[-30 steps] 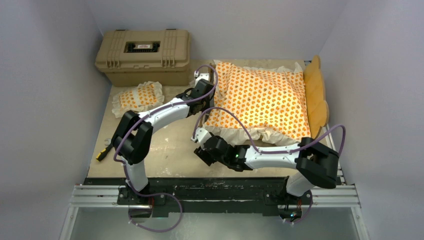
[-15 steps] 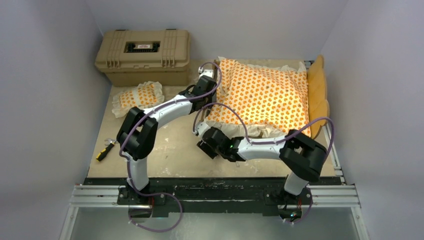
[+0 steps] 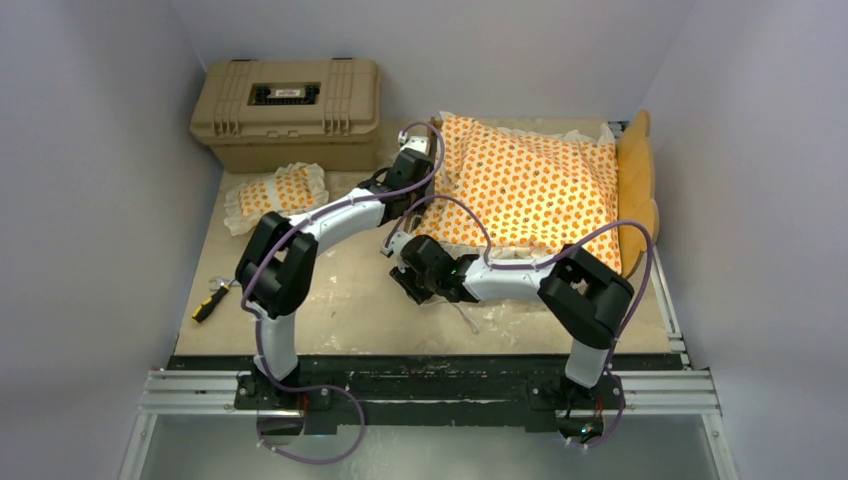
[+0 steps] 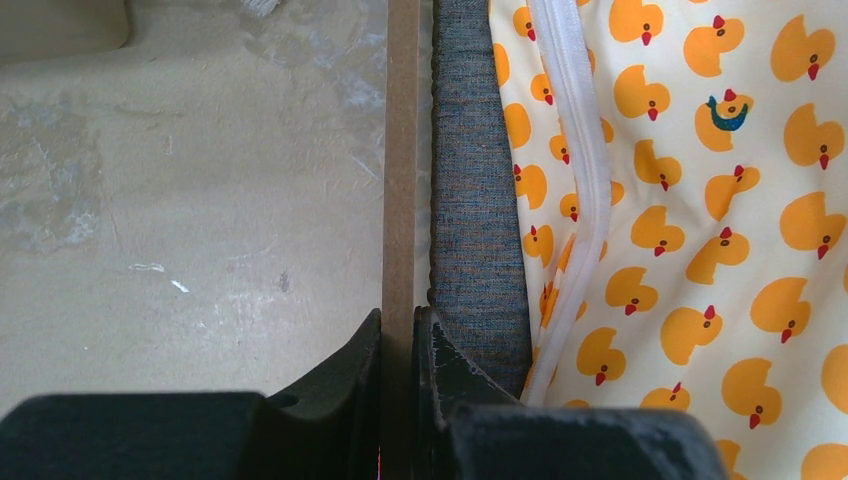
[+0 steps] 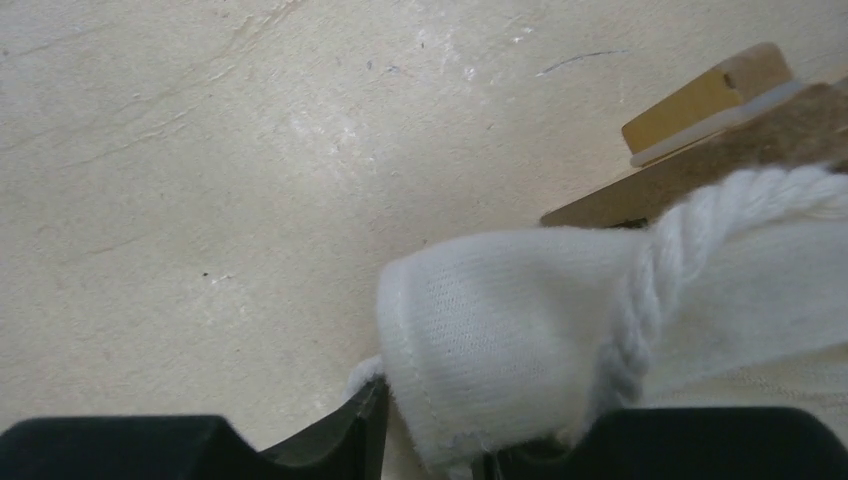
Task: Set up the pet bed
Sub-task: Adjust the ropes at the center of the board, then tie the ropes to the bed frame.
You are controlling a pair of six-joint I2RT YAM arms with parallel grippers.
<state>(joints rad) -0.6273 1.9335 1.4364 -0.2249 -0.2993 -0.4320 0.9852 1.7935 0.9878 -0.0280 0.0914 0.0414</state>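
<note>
Pet bed (image 3: pixel 540 200) sat at the table's (image 3: pixel 340 300) 2 o'clock from above, its pillow (image 3: pixel 278 193) apart at 10 o'clock; the left gripper (image 3: pixel 415 148) met its 9 o'clock edge, the right gripper (image 3: pixel 400 248) its 7 o'clock corner. Left wrist: jaws were narrow, clamped on the thin wooden rail (image 4: pixel 402 150) beside the grey base (image 4: pixel 475 200). Right wrist: white ruffle (image 5: pixel 500 340) filled the half-open jaws; pinched or not, I could not tell.

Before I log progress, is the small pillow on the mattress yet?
No, the small pillow lies on the table near the tan case, apart from the mattress.
</note>
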